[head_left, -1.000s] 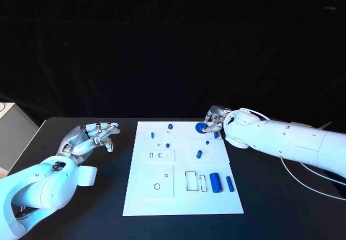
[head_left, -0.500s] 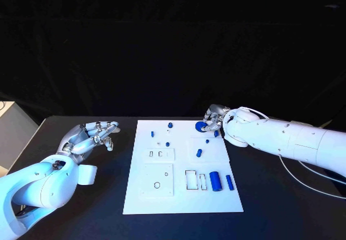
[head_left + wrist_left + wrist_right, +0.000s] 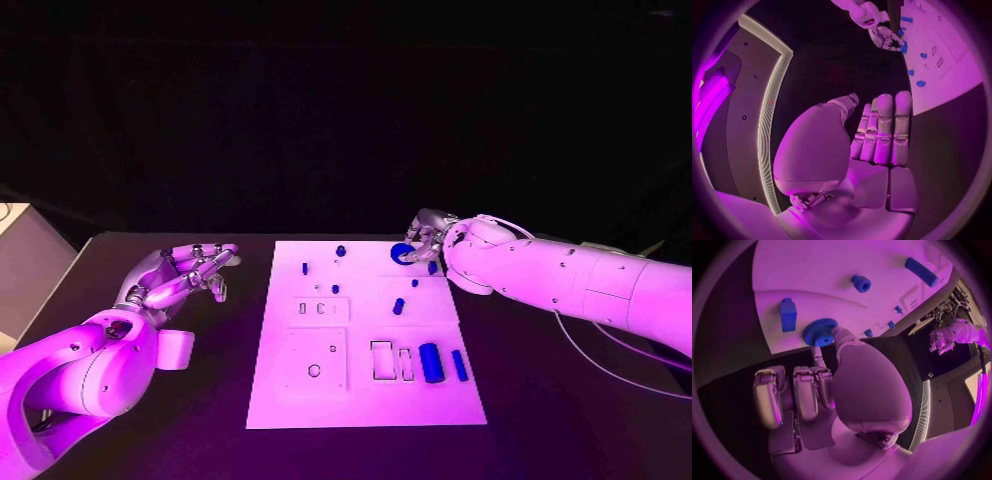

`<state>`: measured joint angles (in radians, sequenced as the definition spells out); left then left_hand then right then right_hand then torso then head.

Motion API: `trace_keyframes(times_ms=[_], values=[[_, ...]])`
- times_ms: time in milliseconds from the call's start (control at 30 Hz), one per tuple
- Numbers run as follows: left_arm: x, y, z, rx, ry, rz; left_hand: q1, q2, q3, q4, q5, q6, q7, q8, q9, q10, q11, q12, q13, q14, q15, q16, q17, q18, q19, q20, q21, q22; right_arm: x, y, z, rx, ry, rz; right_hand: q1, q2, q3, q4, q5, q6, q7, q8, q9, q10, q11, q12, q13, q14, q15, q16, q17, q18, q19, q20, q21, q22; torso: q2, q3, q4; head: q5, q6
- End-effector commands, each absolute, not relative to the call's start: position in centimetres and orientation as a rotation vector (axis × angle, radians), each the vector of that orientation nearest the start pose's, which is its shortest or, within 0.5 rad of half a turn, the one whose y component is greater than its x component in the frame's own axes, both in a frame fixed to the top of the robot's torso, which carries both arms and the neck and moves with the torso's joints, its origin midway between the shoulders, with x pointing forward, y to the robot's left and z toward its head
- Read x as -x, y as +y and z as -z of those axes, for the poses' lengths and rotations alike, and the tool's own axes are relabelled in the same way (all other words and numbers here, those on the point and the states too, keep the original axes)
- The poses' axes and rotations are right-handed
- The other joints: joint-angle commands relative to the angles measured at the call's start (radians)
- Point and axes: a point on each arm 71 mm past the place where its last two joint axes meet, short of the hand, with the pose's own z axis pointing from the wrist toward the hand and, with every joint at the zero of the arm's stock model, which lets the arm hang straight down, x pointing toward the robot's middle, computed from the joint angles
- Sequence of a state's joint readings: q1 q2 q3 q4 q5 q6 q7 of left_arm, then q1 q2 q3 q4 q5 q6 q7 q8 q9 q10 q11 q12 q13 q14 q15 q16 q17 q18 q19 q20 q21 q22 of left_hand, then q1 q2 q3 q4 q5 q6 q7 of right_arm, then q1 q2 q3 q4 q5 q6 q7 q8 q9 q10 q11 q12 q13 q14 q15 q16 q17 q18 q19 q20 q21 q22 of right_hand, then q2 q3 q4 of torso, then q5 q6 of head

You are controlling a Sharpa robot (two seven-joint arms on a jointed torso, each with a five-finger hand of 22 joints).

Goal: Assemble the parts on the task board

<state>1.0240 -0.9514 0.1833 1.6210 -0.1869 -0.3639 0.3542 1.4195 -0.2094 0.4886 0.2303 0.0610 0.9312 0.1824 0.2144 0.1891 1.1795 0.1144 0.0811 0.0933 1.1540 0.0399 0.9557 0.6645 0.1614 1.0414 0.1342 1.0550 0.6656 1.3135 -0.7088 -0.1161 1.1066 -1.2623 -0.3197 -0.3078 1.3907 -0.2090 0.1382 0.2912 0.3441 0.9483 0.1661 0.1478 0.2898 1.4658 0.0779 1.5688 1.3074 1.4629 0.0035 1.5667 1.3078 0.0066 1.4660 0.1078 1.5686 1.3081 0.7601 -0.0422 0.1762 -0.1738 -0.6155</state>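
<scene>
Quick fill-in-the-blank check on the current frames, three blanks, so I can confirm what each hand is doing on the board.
1. The right hand touches the blue ____ at the task board's far right corner.
2. The left hand is over the black ____, beside the board.
3. The left hand holds ____.

Missing words: gear; table; nothing

Two glossy white robot arms with silver hands
Left hand [image 3: 182, 275] and right hand [image 3: 424, 240] are jointed metal; a thin cable trails along the right arm.
</scene>
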Motion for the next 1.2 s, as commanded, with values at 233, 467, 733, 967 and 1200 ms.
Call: trace_keyframes(times_ms=[233, 467, 733, 967, 1200], values=[[-47.0, 23.8, 16.8, 1.036, 1.358, 1.51, -0.002, 0.001, 0.004, -0.006, -0.003, -0.004, 0.0, 0.006, 0.002, -0.006, 0.0, 0.005, 0.002, -0.008, 0.0, 0.006, -0.001, 0.01, -0.009, 0.003, 0.008, 0.003, -56.8, -28.0, 18.4, -0.24, 1.677, -0.231, 0.0, 0.022, 0.068, -0.005, 0.097, 0.063, -0.028, 0.033, 0.007, 0.105, -0.018, 0.002, 0.263, 0.108, -0.019, 0.004, 0.263, -0.007, 0.105, -0.016, 0.002, 0.263, 0.001, -0.0013, -0.0007, 0.0, -0.003], [-46.9, 23.8, 16.9, 1.039, 1.362, 1.508, 0.002, 0.003, 0.007, -0.009, -0.003, -0.005, 0.001, 0.007, 0.003, -0.008, 0.0, 0.005, 0.003, -0.009, 0.001, 0.007, -0.001, 0.011, -0.012, 0.003, 0.009, 0.003, -56.7, -27.8, 18.3, -0.221, 1.651, -0.232, 0.035, 0.011, 0.141, -0.022, 0.089, 0.1, -0.046, 0.054, 0.014, 0.105, -0.034, 0.002, 0.263, 0.108, -0.036, 0.004, 0.263, -0.007, 0.105, -0.033, 0.002, 0.263, 0.0, -0.001, -0.0007, -0.002, 0.001], [-46.9, 23.9, 16.9, 1.041, 1.365, 1.502, 0.014, 0.005, 0.018, -0.023, -0.003, -0.008, 0.002, 0.007, 0.004, -0.012, 0.001, 0.008, 0.004, -0.011, 0.001, 0.009, -0.003, 0.011, -0.017, 0.003, 0.015, 0.005, -56.0, -26.7, 17.4, -0.12, 1.522, -0.255, 0.053, 0.0, 0.19, -0.041, 0.092, 0.102, -0.047, 0.06, 0.017, 0.105, -0.037, 0.002, 0.263, 0.108, -0.039, 0.004, 0.263, -0.007, 0.105, -0.038, 0.002, 0.263, -0.001, -0.0001, 0.0001, 0.0, 0.005], [-46.9, 23.8, 16.9, 1.042, 1.366, 1.501, 0.02, 0.008, 0.026, -0.03, -0.003, -0.007, 0.002, 0.009, 0.006, -0.014, 0.002, 0.01, 0.005, -0.012, 0.001, 0.011, -0.003, 0.011, -0.02, 0.003, 0.019, 0.007, -54.7, -24.5, 16.5, -0.032, 1.415, -0.328, 0.048, -0.007, 0.197, -0.04, 0.094, 0.1, -0.045, 0.059, 0.017, 0.105, -0.036, 0.002, 0.263, 0.108, -0.038, 0.004, 0.263, -0.007, 0.105, -0.037, 0.002, 0.263, -0.001, 0.0001, -0.0003, 0.001, 0.009], [-46.9, 23.8, 16.9, 1.041, 1.368, 1.503, 0.02, 0.008, 0.027, -0.031, -0.003, -0.007, 0.002, 0.009, 0.006, -0.014, 0.002, 0.01, 0.005, -0.012, 0.001, 0.011, -0.003, 0.011, -0.02, 0.003, 0.019, 0.007, -53.6, -21.5, 16.1, 0.025, 1.39, -0.405, 0.042, -0.012, 0.199, -0.039, 0.09, 0.1, -0.045, 0.06, 0.017, 0.105, -0.035, 0.002, 0.263, 0.108, -0.037, 0.004, 0.263, -0.007, 0.105, -0.036, 0.002, 0.263, 0.0, -0.0004, 0.0003, 0.005, 0.008]])
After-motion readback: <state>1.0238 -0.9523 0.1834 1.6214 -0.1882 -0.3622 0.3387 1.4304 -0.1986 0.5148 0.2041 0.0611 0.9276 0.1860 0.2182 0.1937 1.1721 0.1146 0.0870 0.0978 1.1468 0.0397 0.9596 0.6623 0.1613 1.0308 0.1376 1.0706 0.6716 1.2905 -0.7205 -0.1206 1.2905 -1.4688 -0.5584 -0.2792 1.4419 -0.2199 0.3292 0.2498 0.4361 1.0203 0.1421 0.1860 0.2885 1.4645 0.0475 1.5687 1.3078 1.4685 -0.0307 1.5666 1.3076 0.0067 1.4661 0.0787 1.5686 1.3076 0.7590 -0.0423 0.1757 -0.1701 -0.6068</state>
